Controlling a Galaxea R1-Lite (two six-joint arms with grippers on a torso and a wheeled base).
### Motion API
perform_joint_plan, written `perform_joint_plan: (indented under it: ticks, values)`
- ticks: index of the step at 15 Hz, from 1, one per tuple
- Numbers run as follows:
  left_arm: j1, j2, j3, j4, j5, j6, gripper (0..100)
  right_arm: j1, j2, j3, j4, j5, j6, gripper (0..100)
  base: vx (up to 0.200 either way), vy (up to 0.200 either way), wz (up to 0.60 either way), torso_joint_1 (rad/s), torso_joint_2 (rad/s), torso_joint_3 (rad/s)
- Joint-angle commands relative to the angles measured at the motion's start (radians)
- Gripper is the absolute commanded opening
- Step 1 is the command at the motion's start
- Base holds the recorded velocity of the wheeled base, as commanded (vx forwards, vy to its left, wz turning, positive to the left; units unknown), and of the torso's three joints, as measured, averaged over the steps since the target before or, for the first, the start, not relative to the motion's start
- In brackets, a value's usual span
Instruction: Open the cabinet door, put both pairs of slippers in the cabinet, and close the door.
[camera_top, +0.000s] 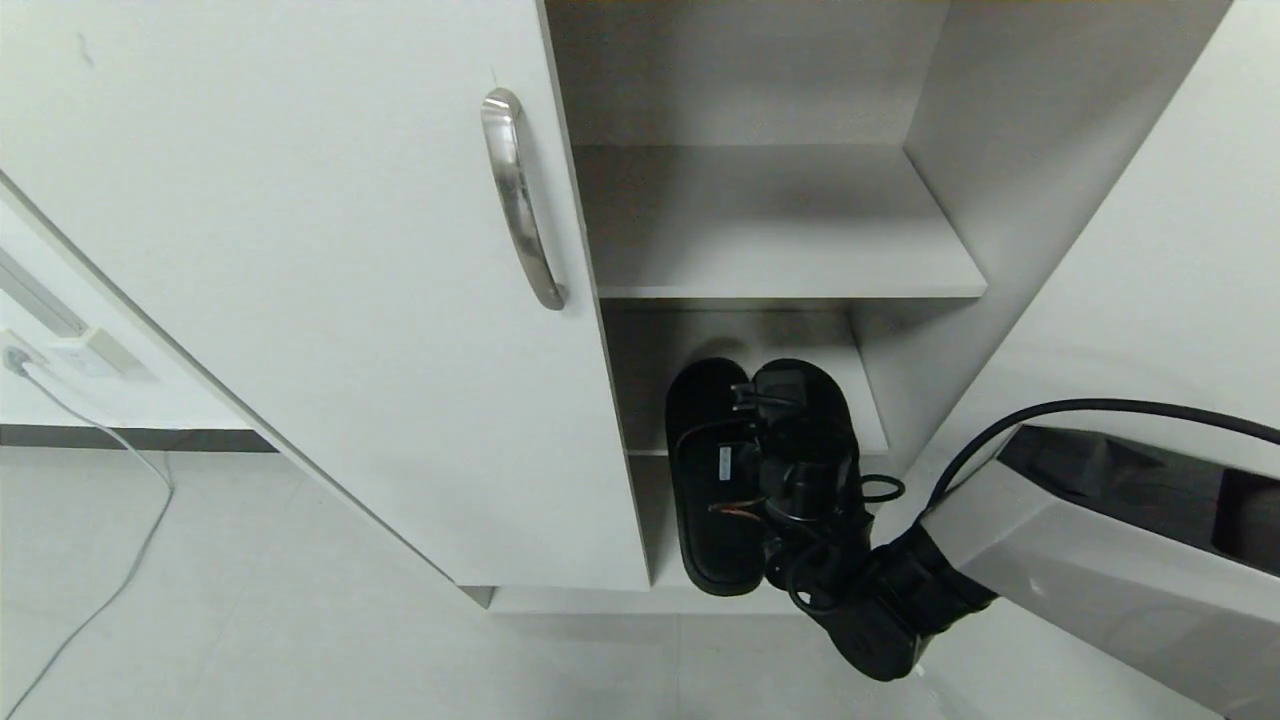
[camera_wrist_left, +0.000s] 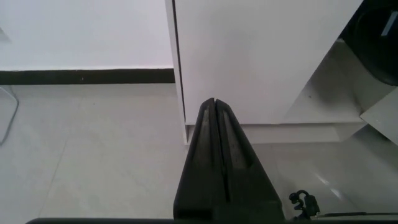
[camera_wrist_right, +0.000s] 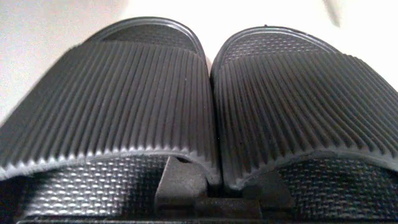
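Slippers (camera_top: 712, 500): you see two black ones
Shelves (camera_top: 770, 230): you see two
Door handle (camera_top: 520, 200): you see one

The slippers (camera_top: 712, 500) are black, their straps (camera_wrist_right: 124, 106) ribbed in fine parallel lines. The cabinet door (camera_top: 300, 250) is plain white, its handle (camera_top: 520, 200) silver, the floor (camera_top: 250, 640) pale grey.

Matt ribbed slippers (camera_wrist_right: 124, 106), polished metal handle (camera_top: 520, 200), smooth door (camera_top: 300, 250).
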Motion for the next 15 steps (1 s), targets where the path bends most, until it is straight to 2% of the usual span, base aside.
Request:
perform_joint_plan:
  ticks: [1, 10, 15]
  values:
    - [0.001, 0.001, 0.0, 0.0, 0.0, 0.0, 0, -0.024, 0.061, -0.116, 0.051, 0.001, 0.003, 0, 0.0, 0.0, 0.0, 0.0, 0.0, 0.0]
    - [0.0, 0.001, 0.0, 0.0, 0.0, -0.001, 0, -0.097, 0.125, -0.53, 0.374, 0.033, 0.003, 0, 0.0, 0.0, 0.0, 0.0, 0.0, 0.0]
    - [0.001, 0.001, 0.0, 0.0, 0.0, -0.006, 0, -0.131, 0.162, -0.633, 0.418, 0.051, 0.003, 0, 0.0, 0.0, 0.0, 0.0, 0.0, 0.0]
